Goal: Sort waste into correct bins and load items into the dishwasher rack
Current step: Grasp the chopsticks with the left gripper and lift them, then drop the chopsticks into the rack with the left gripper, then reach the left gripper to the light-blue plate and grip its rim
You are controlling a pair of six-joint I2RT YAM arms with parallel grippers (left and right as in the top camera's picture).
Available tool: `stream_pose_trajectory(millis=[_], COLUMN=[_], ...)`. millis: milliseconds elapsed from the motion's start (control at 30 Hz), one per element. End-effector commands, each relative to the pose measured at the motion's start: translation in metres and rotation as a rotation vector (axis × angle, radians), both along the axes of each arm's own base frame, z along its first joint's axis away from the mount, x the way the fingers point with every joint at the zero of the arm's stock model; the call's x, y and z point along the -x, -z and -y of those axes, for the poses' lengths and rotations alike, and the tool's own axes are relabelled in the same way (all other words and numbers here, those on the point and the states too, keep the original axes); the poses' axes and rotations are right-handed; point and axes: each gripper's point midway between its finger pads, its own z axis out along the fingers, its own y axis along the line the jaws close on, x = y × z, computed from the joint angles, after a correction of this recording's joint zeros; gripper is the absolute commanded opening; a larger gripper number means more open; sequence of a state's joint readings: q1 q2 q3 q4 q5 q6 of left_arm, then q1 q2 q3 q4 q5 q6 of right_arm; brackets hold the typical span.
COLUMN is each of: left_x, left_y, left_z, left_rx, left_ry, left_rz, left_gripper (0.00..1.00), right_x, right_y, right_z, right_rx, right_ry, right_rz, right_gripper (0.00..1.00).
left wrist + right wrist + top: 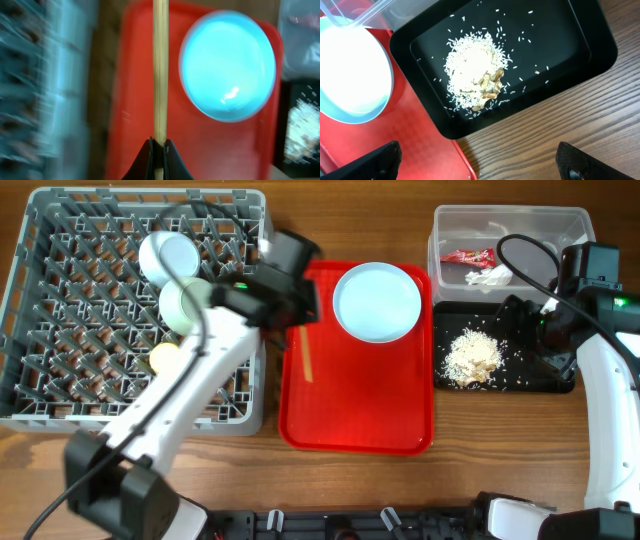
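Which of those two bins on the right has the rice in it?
The shallow black tray, with the rice heap inside. The clear tub beside it holds a red wrapper and white tissue instead.

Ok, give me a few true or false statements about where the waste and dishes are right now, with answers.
1. The left gripper is shut on a wooden chopstick. True.
2. The round plate sits on the red serving tray. True.
3. The red wrapper lies on the red serving tray. False: it is in the clear tub.
4. The rice scraps lie in the clear tub. False: they lie in the black tray.
5. The right gripper is shut. False: it is open, holding nothing.
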State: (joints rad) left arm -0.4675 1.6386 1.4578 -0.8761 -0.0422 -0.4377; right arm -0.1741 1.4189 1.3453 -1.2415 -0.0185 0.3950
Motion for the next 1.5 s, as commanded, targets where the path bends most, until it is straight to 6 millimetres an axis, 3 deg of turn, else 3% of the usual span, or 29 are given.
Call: stream_pose_trajectory(millis=[0, 200, 333, 500, 533, 633, 667, 833, 933, 1033, 1133, 1300, 1467], left_x=[-0.017, -0.032, -0.038, -0.045, -0.046, -0.048, -0.049, -0.054, -0.052, -0.051, -0.044, -0.035, -0.019], left_y=[-0.013, -0.009, 0.001, 0.032, 0.039, 0.048, 0.047, 0.022, -0.002, -0.006, -0.005, 0.014, 0.056], left_z=[-0.052, -0.091, -0.100, -0.099, -0.099, -0.101, -0.101, -0.095, -0.054, -0.028, 0.013, 0.081, 0.138], left_rx=[-0.161, -0.217, -0.227, -0.236, -0.238, -0.252, -0.251, -0.195, -0.036, 0.009, 0.060, 0.073, 0.057], left_ry=[0.142, 0.140, 0.141, 0.144, 0.145, 0.137, 0.138, 0.095, 0.196, 0.211, 0.286, 0.432, 0.577], left_rz=[0.083, 0.088, 0.076, 0.011, -0.002, -0.019, -0.016, 0.044, 0.109, 0.131, 0.139, 0.166, 0.147], left_gripper=[0.04, 0.04, 0.04, 0.04, 0.11, 0.63, 0.71, 0.77, 0.77, 0.76, 0.78, 0.81, 0.78], right_x=[-0.002, -0.002, -0.002, -0.002, -0.002, -0.002, -0.002, -0.002, -0.002, -0.002, -0.002, -0.003, -0.003], right_y=[-0.007, -0.007, -0.007, -0.007, -0.007, -0.007, -0.007, -0.007, -0.007, -0.007, -0.007, -0.007, -0.007], right_z=[0.000, 0.000, 0.000, 0.000, 0.000, 0.000, 0.000, 0.000, 0.000, 0.000, 0.000, 0.000, 0.000], right_rx=[-0.001, -0.001, -0.001, -0.001, -0.001, -0.001, -0.001, -0.001, -0.001, -0.001, -0.001, -0.001, -0.001], right_ry=[-0.008, -0.009, -0.008, -0.008, -0.008, -0.008, -0.008, -0.008, -0.008, -0.008, -0.008, -0.008, -0.008], right_rz=[0.023, 0.023, 0.023, 0.023, 0.023, 0.023, 0.023, 0.023, 0.023, 0.023, 0.024, 0.026, 0.026], right_gripper=[1.00, 1.00, 1.00, 1.00, 1.00, 1.00, 1.00, 1.00, 1.00, 1.00, 1.00, 1.00, 1.00])
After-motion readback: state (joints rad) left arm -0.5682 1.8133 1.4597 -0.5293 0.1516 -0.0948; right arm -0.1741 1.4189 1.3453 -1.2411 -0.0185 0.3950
